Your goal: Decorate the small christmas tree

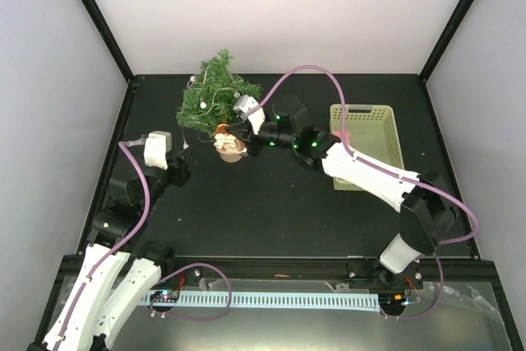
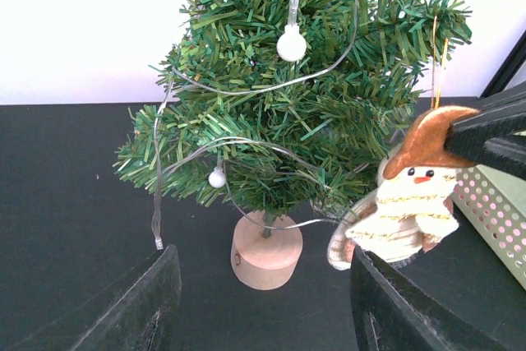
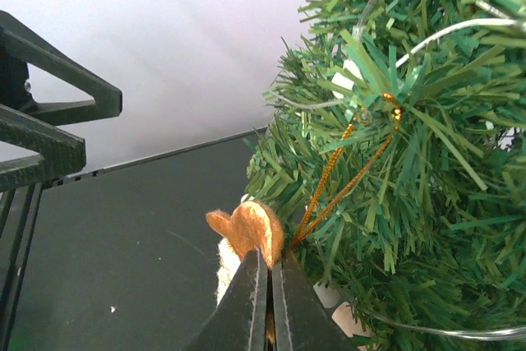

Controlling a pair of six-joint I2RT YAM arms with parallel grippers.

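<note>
At the left of the black table top [image 1: 271, 211] our left gripper [image 1: 184, 163] hovers high, its jaws partly apart with nothing between them. It faces the small christmas tree [image 1: 215, 92], a bushy dark green bristly cone standing upright near the far edge of the table, left of centre, on a round light-wood disc base [image 2: 265, 251]. A thin clear wire with small white round bulbs [image 2: 291, 43] winds around its branches.

Just to the right of the trunk, low against the tree's right side, hangs a cream striped snowman ornament with a brown felt hat [image 2: 411, 203]. Its thin gold cord loop [image 3: 345, 170] runs up from the hat into the needles, and from the right wrist view it appears caught over a branch. Our right gripper [image 3: 267, 285] reaches in from the right, and its jaws are pressed together on the edge of that brown hat.

Farther right, well apart from the tree, a pale green plastic lattice basket [image 1: 366, 133] sits on the table beside the right arm.
</note>
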